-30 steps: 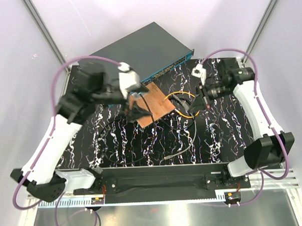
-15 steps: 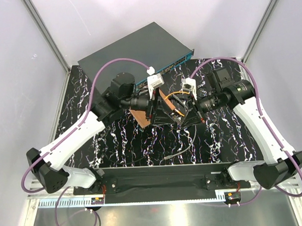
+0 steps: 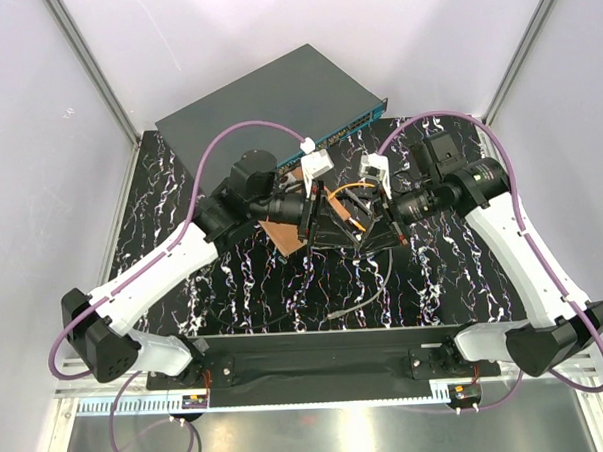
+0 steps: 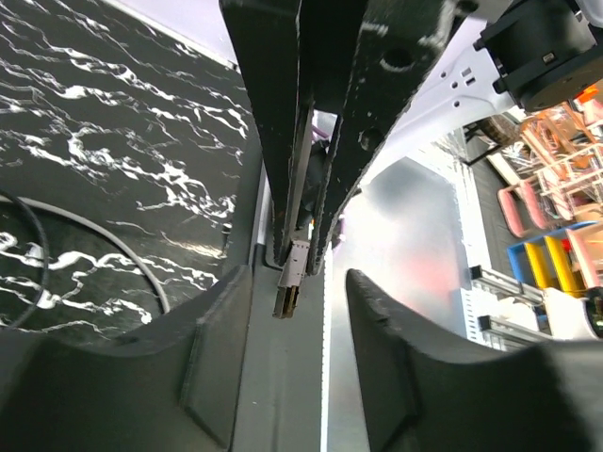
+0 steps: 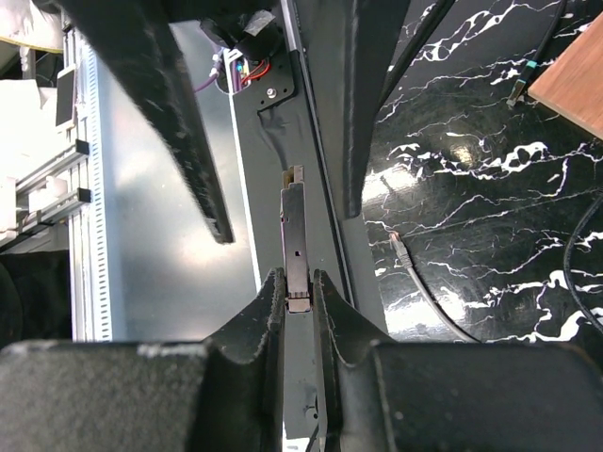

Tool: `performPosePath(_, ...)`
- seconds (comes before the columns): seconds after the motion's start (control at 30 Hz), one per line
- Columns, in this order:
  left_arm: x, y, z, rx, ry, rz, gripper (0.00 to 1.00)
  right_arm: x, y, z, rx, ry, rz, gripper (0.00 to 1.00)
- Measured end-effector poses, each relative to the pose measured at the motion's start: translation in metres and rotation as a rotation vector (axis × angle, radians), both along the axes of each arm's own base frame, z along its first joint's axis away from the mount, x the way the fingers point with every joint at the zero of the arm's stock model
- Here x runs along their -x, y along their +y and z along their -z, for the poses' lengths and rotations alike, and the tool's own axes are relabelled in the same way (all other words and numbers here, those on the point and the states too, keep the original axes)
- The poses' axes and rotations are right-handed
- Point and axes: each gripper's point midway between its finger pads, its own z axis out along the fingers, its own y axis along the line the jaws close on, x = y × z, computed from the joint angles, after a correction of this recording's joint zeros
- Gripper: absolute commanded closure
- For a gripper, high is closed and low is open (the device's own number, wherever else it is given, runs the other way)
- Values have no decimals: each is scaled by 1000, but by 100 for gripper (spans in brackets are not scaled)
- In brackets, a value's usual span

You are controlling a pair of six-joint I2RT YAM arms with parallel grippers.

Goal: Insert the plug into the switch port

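Observation:
The switch is a flat dark box at the back, its teal socket face turned toward the mat. My right gripper is shut on a slim dark plug, which sticks out straight ahead of its fingers. The two grippers meet tip to tip above the middle of the mat. My left gripper is open, and the plug's metal end hangs between its fingers without touching either. From above, the left gripper and the right gripper overlap, hiding the plug.
A brown wooden board lies under the left gripper. An orange cable loop sits beside it. A grey cable runs across the black marbled mat and ends in a small connector, also seen from the right wrist.
The left arm moved a little right, toward the right gripper. Its jaws narrowed around the plug's end. The right arm shifted slightly left, still gripping the plug.

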Motion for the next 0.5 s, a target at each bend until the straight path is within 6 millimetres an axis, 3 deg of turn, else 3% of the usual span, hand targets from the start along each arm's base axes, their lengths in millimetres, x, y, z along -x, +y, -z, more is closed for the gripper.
performPosePath(0.13, 3, -1, 1, 2, 19, 9, 72, 2, 1, 1, 0, 11, -7, 99)
performPosePath(0.2, 3, -2, -1, 9, 26, 9, 90, 3, 1, 0, -3, 14, -11, 95)
performPosePath(0.23, 3, -2, -2, 14, 28, 9, 95, 4, 1, -2, -6, 15, -15, 88)
performPosePath(0.27, 4, -2, -3, 20, 32, 17, 100, 4, 1, -2, -7, 12, -16, 66)
performPosePath(0.33, 5, -3, -4, 33, 43, 20, 100, 4, 1, -3, -7, 12, -16, 51)
performPosePath(0.37, 5, -4, -2, 35, 56, 18, 100, 2, 1, -2, -5, 8, -12, 36)
performPosePath(0.43, 4, -4, 2, 31, 92, 9, 100, -2, 0, 0, 13, -10, 5, 26)
performPosePath(0.47, 3, -3, 4, 29, 118, 1, 100, -8, -1, 2, 31, -27, 26, 6)
performPosePath(0.5, 0, -2, 5, 28, 141, -14, 100, -12, -2, 3, 44, -37, 44, 3)
